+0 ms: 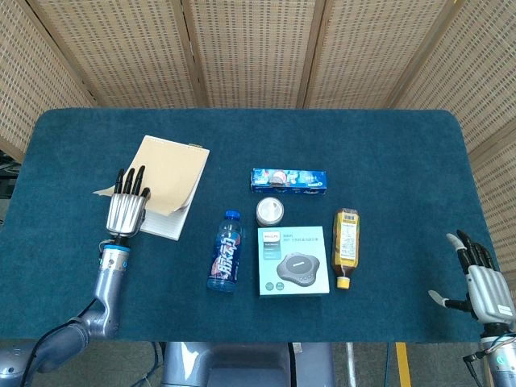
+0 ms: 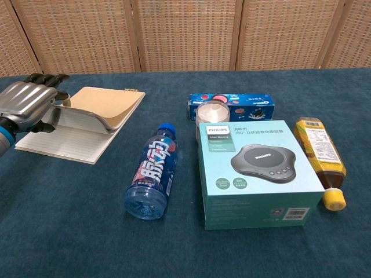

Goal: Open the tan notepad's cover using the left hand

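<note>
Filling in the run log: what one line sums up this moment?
step: opening cover | left hand: holds tan notepad's cover lifted above lined page | right hand: idle, open, table edge

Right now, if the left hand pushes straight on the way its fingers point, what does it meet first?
Probably nothing new: the left hand already holds the notepad's lifted cover, and beyond that only bare table shows before the screen, though depth is unclear.
</note>
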Robot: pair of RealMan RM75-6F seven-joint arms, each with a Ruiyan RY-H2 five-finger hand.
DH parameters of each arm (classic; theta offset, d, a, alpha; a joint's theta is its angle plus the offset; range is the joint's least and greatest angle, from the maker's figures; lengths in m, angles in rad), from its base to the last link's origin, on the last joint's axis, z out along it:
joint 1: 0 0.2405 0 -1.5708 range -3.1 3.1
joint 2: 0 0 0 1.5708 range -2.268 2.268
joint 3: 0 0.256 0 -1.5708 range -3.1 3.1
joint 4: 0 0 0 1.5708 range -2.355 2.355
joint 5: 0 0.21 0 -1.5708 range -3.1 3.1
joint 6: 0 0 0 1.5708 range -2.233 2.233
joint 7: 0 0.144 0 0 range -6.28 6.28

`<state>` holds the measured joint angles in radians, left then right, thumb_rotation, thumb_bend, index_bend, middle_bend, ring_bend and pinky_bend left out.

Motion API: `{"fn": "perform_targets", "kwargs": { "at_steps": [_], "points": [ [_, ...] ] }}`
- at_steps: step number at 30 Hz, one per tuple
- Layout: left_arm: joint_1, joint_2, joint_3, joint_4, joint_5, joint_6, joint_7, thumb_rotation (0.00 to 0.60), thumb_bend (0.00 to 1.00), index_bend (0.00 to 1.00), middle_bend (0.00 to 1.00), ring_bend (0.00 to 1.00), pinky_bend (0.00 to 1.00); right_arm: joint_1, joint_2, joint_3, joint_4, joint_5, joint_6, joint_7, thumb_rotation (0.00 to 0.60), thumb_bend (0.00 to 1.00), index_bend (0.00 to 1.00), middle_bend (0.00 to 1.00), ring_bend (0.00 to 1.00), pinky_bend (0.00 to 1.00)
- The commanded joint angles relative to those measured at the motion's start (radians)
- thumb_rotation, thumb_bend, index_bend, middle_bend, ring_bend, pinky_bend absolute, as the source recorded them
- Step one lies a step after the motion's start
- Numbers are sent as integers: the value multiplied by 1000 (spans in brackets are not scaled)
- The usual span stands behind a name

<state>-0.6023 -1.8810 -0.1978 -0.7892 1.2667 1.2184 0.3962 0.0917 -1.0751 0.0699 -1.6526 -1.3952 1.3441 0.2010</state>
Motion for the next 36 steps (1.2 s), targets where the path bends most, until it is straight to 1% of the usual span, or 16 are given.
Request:
{"fn": "perform_targets", "kwargs": {
  "at_steps": [1, 12, 16, 29, 36],
  "points": [
    [36, 30, 27, -65, 16, 30, 28, 600, 711, 796, 0, 0, 0, 0, 0, 0, -1, 1, 0, 0, 600, 53, 32, 0, 0, 0],
    [137, 69, 96, -214, 35, 95, 74, 600, 712, 800, 0, 0, 0, 0, 1, 1, -3, 3, -2, -1, 600, 53, 32, 0, 0, 0],
    [183, 88, 132, -269, 57, 136, 89, 600, 712, 800, 0, 0, 0, -1, 2, 1, -5, 2, 0, -1, 600, 53, 32, 0, 0, 0],
    [265, 138, 199, -409, 123, 211, 146, 600, 717, 800, 0, 0, 0, -2, 2, 2, -8, 4, 1, -3, 600, 53, 32, 0, 0, 0],
    [310, 158, 238, -459, 171, 252, 144, 600, 718, 800, 0, 0, 0, -1, 2, 2, -9, 4, 0, -6, 600, 53, 32, 0, 0, 0]
  ]
}}
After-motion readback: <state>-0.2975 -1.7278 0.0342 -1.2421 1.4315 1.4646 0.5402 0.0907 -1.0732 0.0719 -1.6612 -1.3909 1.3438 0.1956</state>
